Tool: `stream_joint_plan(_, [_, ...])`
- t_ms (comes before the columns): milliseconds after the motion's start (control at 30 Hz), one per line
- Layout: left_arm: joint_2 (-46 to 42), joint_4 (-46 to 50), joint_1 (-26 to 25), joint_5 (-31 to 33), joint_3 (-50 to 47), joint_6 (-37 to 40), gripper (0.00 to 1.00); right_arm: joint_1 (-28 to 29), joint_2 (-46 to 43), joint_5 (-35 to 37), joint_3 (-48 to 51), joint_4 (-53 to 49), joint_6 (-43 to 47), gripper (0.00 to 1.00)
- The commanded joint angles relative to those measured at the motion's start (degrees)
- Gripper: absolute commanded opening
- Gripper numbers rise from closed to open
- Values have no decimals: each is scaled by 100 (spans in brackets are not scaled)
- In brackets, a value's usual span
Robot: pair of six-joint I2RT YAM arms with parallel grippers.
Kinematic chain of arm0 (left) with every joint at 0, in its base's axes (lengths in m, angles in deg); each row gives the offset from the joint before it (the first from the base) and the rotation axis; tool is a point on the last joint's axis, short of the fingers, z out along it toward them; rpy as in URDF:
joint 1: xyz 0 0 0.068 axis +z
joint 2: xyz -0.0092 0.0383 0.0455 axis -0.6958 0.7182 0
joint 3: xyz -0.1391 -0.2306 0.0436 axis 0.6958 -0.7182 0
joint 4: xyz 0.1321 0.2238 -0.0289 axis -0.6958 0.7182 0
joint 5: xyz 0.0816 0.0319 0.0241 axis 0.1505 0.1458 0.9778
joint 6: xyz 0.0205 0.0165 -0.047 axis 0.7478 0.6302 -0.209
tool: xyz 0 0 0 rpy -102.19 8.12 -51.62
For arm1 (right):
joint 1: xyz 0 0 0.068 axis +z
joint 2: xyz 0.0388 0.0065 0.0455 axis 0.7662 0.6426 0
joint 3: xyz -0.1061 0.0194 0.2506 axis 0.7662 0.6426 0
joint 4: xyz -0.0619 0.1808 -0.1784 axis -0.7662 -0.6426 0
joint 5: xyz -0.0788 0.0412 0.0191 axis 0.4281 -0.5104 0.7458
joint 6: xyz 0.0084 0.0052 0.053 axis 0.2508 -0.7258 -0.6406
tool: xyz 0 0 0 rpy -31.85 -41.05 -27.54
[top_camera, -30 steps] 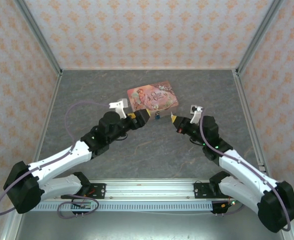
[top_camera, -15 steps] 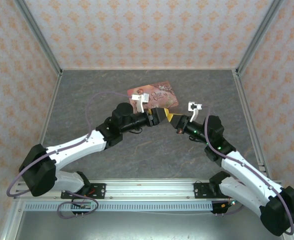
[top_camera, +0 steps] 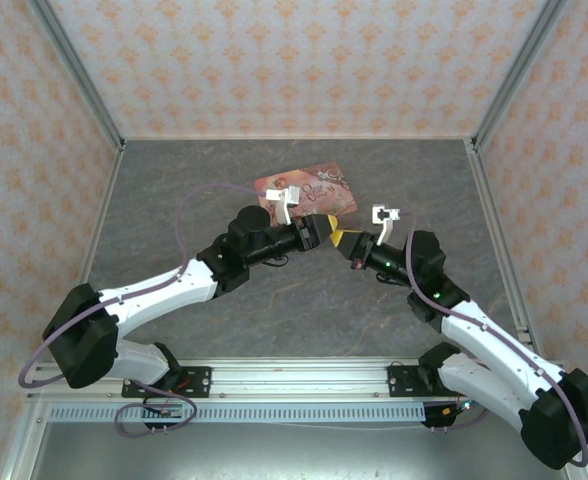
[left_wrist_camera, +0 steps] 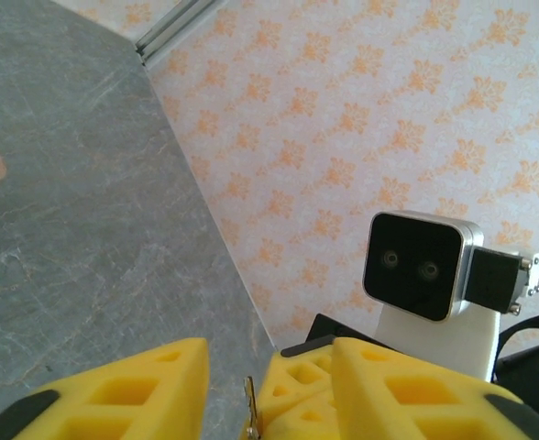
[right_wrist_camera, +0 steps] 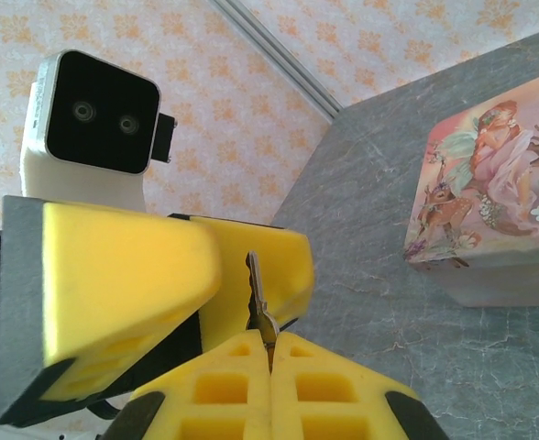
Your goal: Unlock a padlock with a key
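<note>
moved in: left pincer (top_camera: 326, 230), jaws apart astride key (right_wrist_camera: 258, 295) | right pincer (right_wrist_camera: 270, 346) clenching key | pink tin (right_wrist_camera: 489, 202) behind

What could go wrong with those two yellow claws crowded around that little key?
The right claw pinches the key only by its end, so it could twist or slip out. The left claw has its fingers either side of the key; a slightly off squeeze might knock it loose. Both claws hang well above the pink tin and are clear of it.
</note>
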Motion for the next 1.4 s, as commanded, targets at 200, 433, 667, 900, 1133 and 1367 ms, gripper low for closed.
stream_joint_plan(200, [-81,-254,-47,216,-60,3,15,47,-8,-119,-181,194,90,0])
stream_joint_plan(433, [-272,-147,-44,360,-170,110,0,42,-32,-121,-238,106,39,1])
stream_joint_plan(667, [-591,300,-40,519,-103,402,0,42,-150,-52,-319,41,51,17])
stream_joint_plan(900, [-991,403,-44,823,-295,522,0,35,-135,-3,-640,-175,333,44])
stream_joint_plan(1133, [-1342,558,-30,975,-370,662,0,-182,-159,-475,-601,217,38,71])
stream_joint_plan(1367, [-1597,622,-38,943,-401,650,0,-319,-6,-998,-382,1139,-647,82])
